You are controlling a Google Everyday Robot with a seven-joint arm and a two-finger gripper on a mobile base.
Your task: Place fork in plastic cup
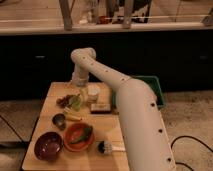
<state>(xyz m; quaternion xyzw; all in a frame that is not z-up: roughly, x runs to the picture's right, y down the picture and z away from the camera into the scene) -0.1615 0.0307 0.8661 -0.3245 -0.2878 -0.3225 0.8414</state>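
One robot pincer (80, 85), its grip impossible to tell, hangs just left of the one white cup (93, 93) on a wooden tabletop (46, 114), with one plastic cup (75, 103) front-left of the white cup, and one metal cup (59, 120) and two bowls (78, 136) (48, 145) farther front-left.

The pincer (80, 88) hangs over the far side of the wooden table (42, 117), just behind the small translucent pale-green plastic cup (75, 103). A taller opaque white cup (93, 92) stands right of it; a small dark metal cup (59, 120) sits nearer, leftward.
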